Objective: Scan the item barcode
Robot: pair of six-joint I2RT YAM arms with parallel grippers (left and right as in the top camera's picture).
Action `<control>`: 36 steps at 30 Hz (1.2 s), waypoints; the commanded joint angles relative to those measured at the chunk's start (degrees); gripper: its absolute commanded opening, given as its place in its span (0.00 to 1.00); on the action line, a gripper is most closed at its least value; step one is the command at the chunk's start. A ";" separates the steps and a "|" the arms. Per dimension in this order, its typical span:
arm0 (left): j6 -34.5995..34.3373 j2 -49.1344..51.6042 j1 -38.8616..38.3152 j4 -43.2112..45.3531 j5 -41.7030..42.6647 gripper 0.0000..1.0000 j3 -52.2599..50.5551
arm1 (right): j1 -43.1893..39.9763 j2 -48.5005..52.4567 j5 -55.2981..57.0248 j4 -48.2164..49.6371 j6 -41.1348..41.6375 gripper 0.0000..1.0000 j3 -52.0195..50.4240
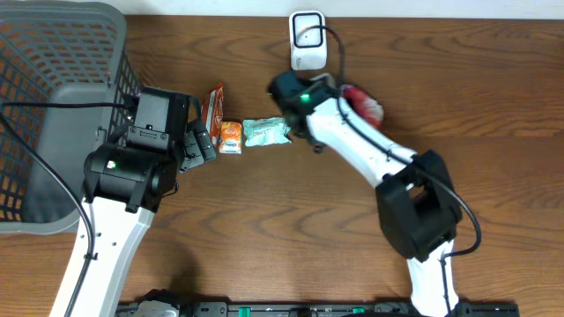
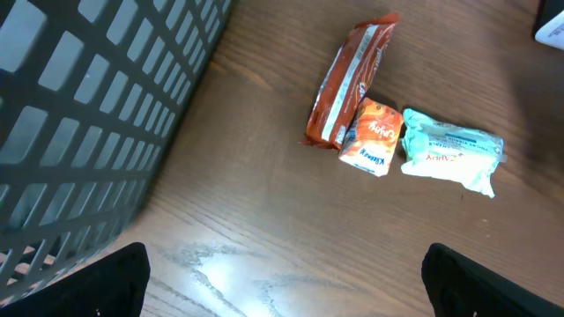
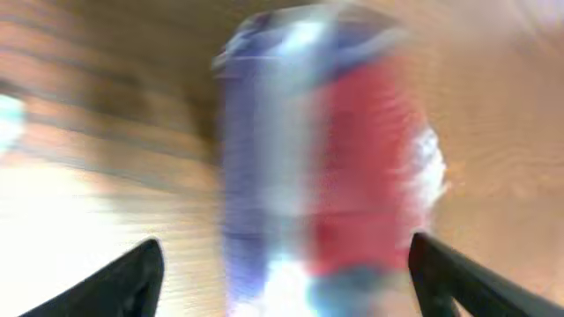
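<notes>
Item: the red, white and blue pouch lies on the table in the upper centre of the overhead view. It is just right of the right arm's wrist and below-right of the white scanner. I judge it is there because it is the one up for scanning.
Right tool: the right tool stands wide, with a finger on either side of the blurred pouch. It seems to grip nothing, though the blur hides any contact.
Left tool: the left tool is spread wide and empty, left of centre beside the waiting goods, likely ready for the next pick.
Waiting goods: the brown-red packet, orange carton and mint-green packet sit close-packed at centre.
Basket: the grey basket fills the upper left, probably for finished items.
Surface: the table is dark wood grain, glossy, with some glare.
Room: nothing shows beyond the table.
</notes>
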 commanded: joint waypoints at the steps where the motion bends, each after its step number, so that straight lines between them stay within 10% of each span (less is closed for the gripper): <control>1: -0.94 0.11 0.24 -0.20 0.33 0.98 0.24 | -0.44 -0.42 -5.09 -3.34 0.92 0.91 10.43; 9: -0.94 0.11 0.24 -0.20 0.35 0.98 0.24 | -14.69 -0.28 -34.60 -13.77 -8.87 0.96 21.16; 14: -0.94 0.11 0.24 -0.20 0.35 0.98 0.24 | -24.72 0.22 -60.00 -14.84 -19.37 0.79 13.00; 26: -0.94 0.11 0.24 -0.20 0.35 0.98 0.24 | -27.98 0.22 -76.30 15.61 -18.14 0.68 -18.27; 32: -0.94 0.11 0.24 -0.20 0.33 0.98 0.24 | -26.84 0.13 -76.28 23.89 -12.20 0.01 -23.34; 36: -0.94 0.11 0.24 -0.20 0.35 0.98 0.24 | -26.86 -0.81 -76.28 22.23 -12.17 0.01 -20.72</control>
